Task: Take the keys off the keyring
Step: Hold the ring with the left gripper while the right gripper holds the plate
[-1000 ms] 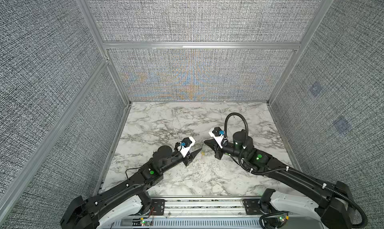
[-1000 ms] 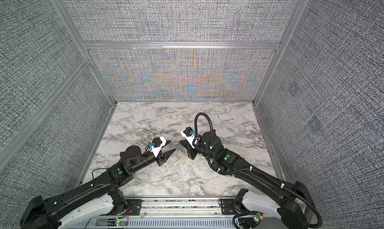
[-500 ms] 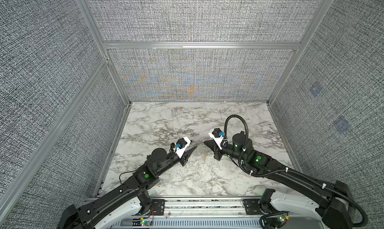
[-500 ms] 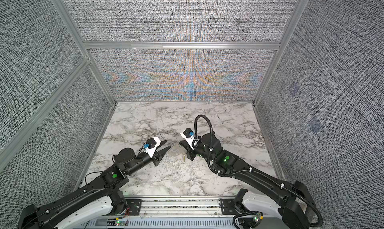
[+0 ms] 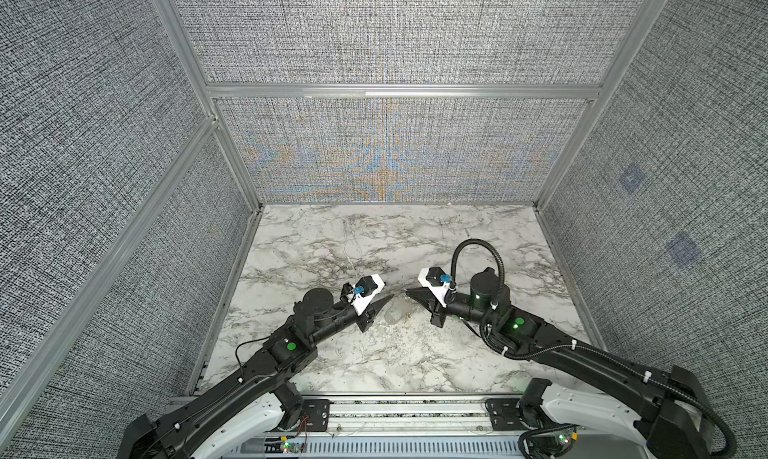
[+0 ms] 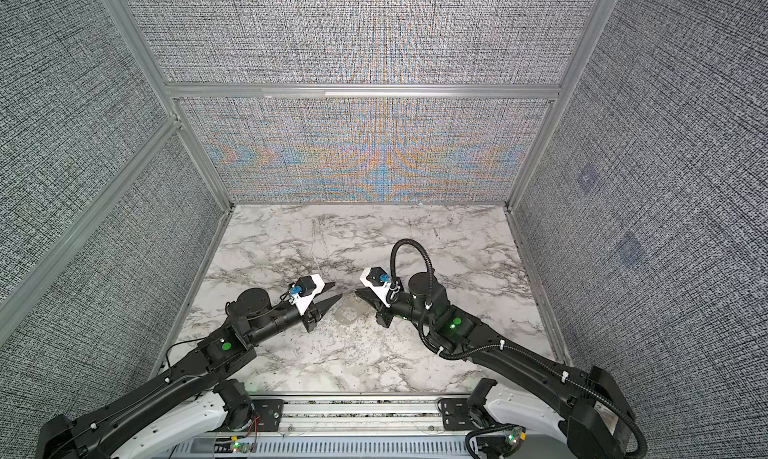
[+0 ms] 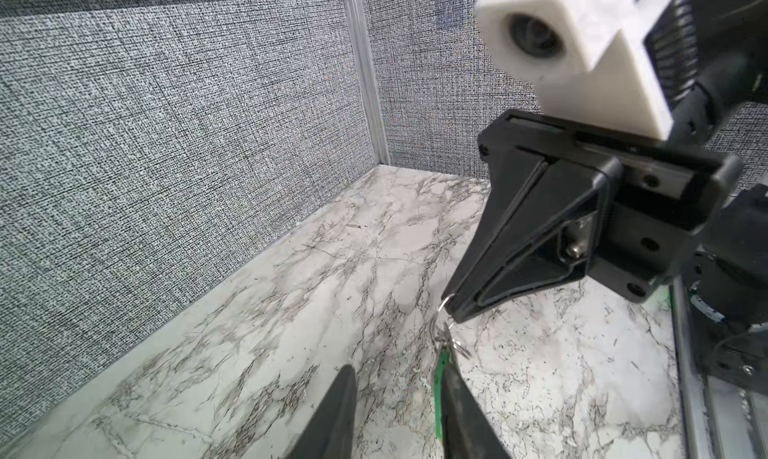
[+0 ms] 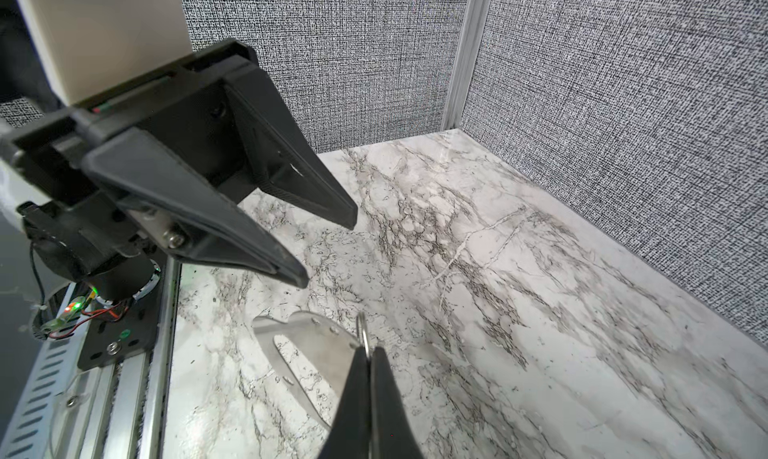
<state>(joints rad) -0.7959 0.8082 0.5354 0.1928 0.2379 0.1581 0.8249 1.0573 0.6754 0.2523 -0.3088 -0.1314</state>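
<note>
The keyring (image 8: pixel 307 344), a flat grey oval plate, hangs tilted just over the marble, also seen in both top views (image 5: pixel 397 311) (image 6: pixel 348 311). My right gripper (image 8: pixel 368 353) is shut on one of its thin wire rings (image 8: pixel 361 330); its tip shows in other views (image 7: pixel 457 307) (image 5: pixel 409 291) (image 6: pixel 356 291). My left gripper (image 7: pixel 399 373) faces it from the left (image 5: pixel 385 295) (image 6: pixel 334 293) with its jaws apart. A key's green tag (image 7: pixel 439 388) shows edge-on beyond the left fingertips (image 7: pixel 457 394), hanging from small rings (image 7: pixel 444 332). Both left fingers stand clear of it.
Grey fabric walls with aluminium posts (image 5: pixel 232 153) enclose the marble table (image 5: pixel 374 245) on three sides. A metal rail (image 5: pixel 407 411) runs along the front edge. The right arm's black cable loop (image 5: pixel 478 249) arches above its wrist.
The left gripper's jaws have narrowed and its arm has shifted slightly back to the left. The right gripper has stayed shut but moved slightly toward the front.
</note>
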